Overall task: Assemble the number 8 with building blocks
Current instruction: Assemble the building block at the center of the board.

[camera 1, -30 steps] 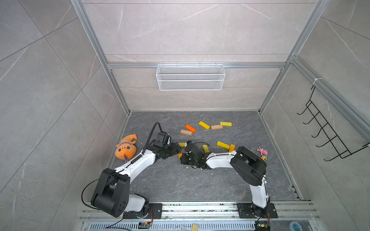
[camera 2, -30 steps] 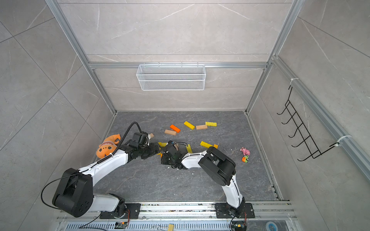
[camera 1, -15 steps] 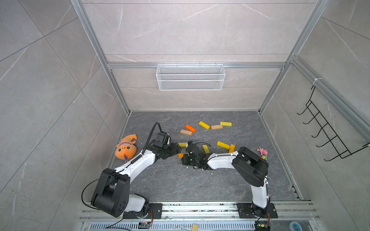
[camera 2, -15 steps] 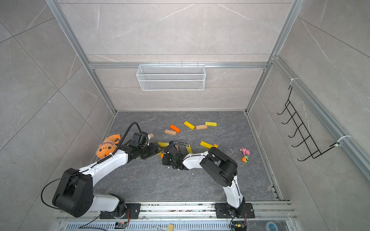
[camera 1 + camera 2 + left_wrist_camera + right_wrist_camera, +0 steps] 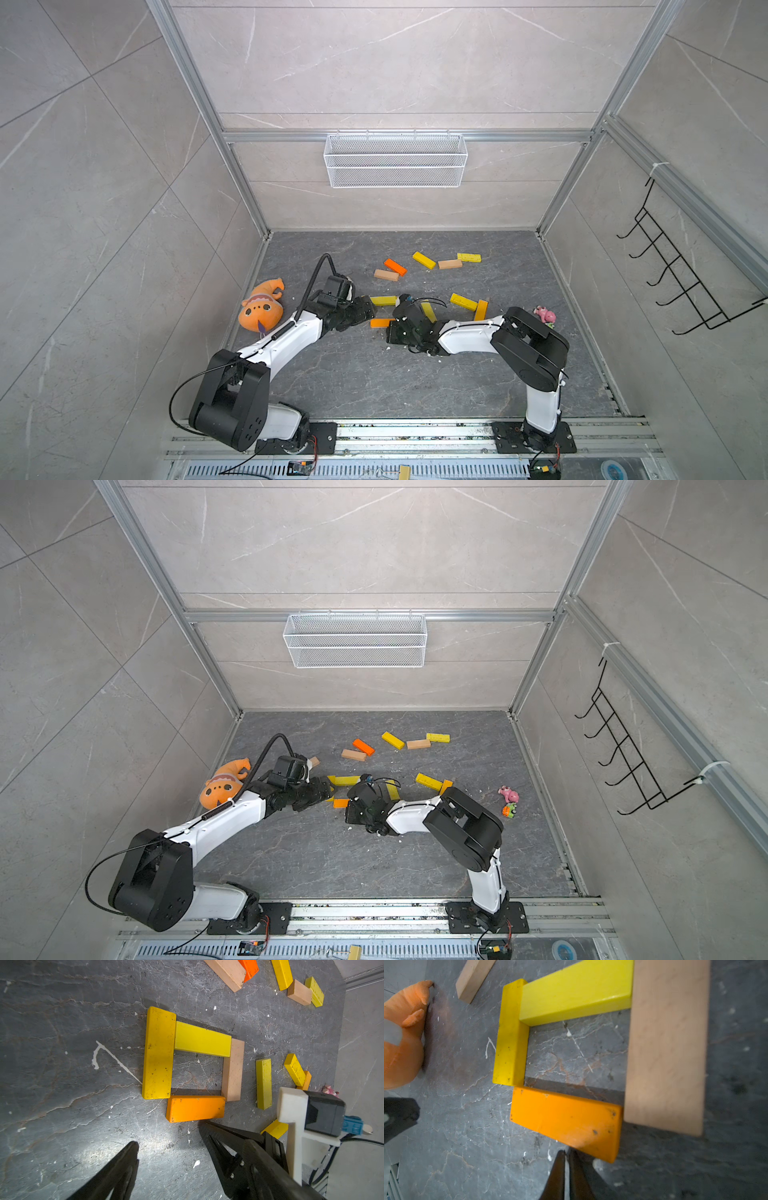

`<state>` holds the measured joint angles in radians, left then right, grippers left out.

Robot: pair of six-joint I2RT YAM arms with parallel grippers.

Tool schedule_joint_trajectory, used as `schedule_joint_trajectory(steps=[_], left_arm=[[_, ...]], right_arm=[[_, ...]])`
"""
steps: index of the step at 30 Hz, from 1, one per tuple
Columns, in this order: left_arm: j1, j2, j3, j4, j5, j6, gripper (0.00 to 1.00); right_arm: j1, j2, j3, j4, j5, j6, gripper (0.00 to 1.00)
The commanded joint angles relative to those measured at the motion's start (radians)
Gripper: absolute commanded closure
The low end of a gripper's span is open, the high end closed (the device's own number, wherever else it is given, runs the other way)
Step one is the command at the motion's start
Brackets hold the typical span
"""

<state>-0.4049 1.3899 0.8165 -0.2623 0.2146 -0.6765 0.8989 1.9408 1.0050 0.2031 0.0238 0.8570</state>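
Four blocks are laid flat on the counter [image 5: 62, 1064] as a closed square: yellow block [image 5: 159, 1053], second yellow block [image 5: 202, 1040], tan block [image 5: 232, 1070] and orange block [image 5: 195, 1108], each touching its neighbours. Right gripper [image 5: 566, 1153] is seen clenched and empty, tips at the orange block's outer long edge, near the tan end. Left gripper [image 5: 369, 311] is seen released, nothing held, just beside the square. Loose blocks [image 5: 424, 259] are scattered farther back. Plush [image 5: 262, 307] is well apart.
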Motion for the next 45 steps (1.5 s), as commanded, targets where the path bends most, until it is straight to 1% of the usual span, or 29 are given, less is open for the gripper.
schedule_joint_trajectory(steps=[1, 10, 20, 29, 34, 39, 45], left_arm=[[0.005, -0.023, -0.005, 0.005, 0.015, 0.02, 0.18], [0.003, -0.017, 0.0, 0.009, 0.019, 0.02, 0.18], [0.004, -0.014, -0.002, 0.009, 0.016, 0.021, 0.18], [0.004, -0.003, 0.01, 0.008, 0.02, 0.023, 0.18], [0.005, -0.005, 0.009, 0.008, 0.02, 0.023, 0.18], [0.004, -0.002, 0.009, 0.009, 0.021, 0.023, 0.18], [0.004, 0.001, 0.011, 0.009, 0.022, 0.024, 0.18]], right_arm=[[-0.009, -0.013, -0.02, -0.053, 0.028, 0.004, 0.89], [-0.012, 0.001, 0.004, -0.055, 0.019, -0.009, 0.89], [-0.01, 0.029, 0.044, -0.034, -0.045, -0.027, 0.88], [-0.009, 0.042, 0.068, -0.045, -0.035, -0.033, 0.88], [-0.011, 0.043, 0.073, -0.076, 0.004, -0.027, 0.89], [-0.012, 0.047, 0.08, -0.072, -0.005, -0.026, 0.89], [-0.012, 0.061, 0.092, -0.044, -0.052, -0.034, 0.89]])
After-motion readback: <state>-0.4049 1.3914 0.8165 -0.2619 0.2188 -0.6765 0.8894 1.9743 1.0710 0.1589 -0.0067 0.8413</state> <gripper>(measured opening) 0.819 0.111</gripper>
